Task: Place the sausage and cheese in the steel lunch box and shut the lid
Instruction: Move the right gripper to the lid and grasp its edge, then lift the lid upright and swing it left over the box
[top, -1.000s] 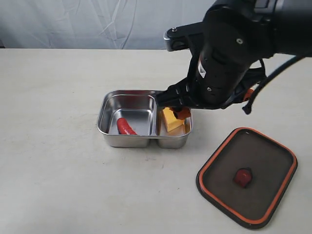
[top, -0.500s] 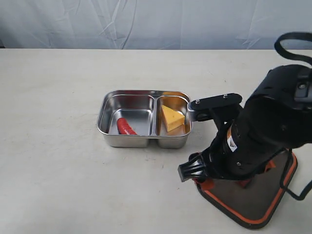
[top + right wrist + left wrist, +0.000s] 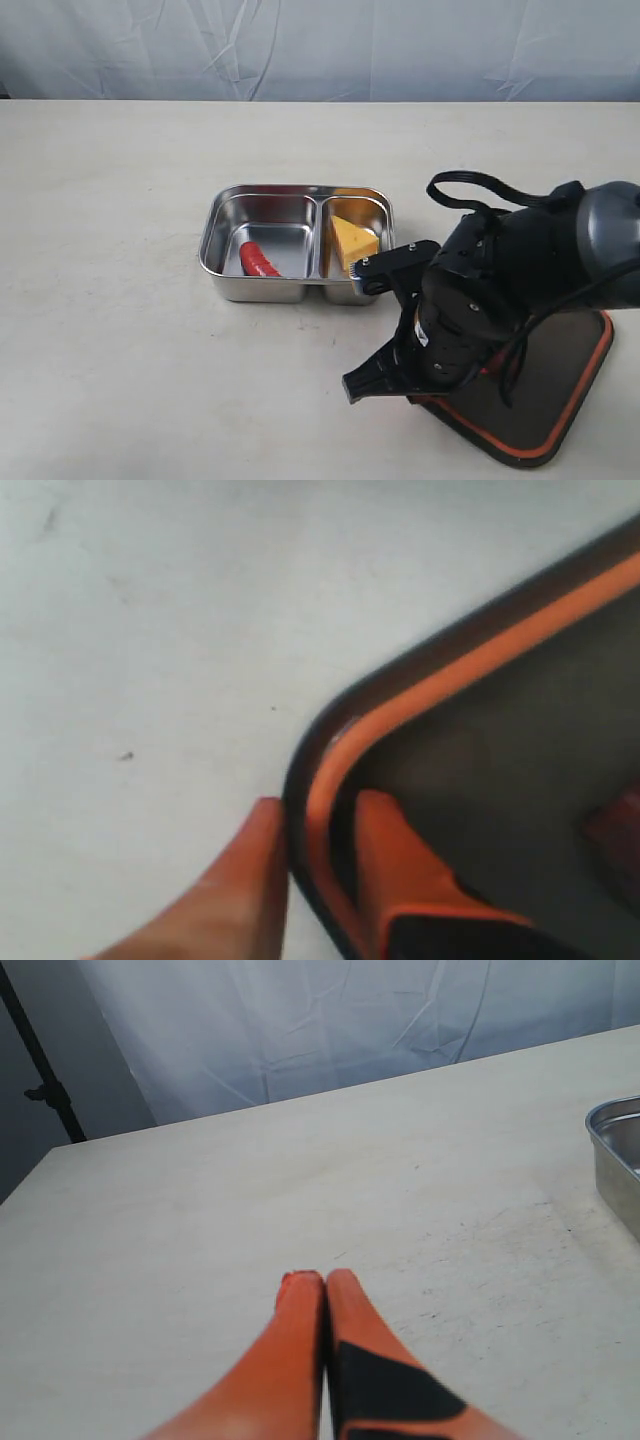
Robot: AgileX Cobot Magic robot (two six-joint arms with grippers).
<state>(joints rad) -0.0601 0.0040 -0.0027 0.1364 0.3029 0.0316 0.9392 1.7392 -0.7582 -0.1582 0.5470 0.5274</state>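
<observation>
Black right arm bends low, right tool pinching a corner of the lid; left tool closed

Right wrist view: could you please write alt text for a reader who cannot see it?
The right gripper straddles a rounded corner of the lid, dark with an orange rim: one orange finger outside over the pale table, the other inside over the lid.

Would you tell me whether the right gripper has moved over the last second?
Yes. The right gripper left the cheese end of the lunch box and came toward the camera, down to the lid, jaws astride its corner rim.
</observation>
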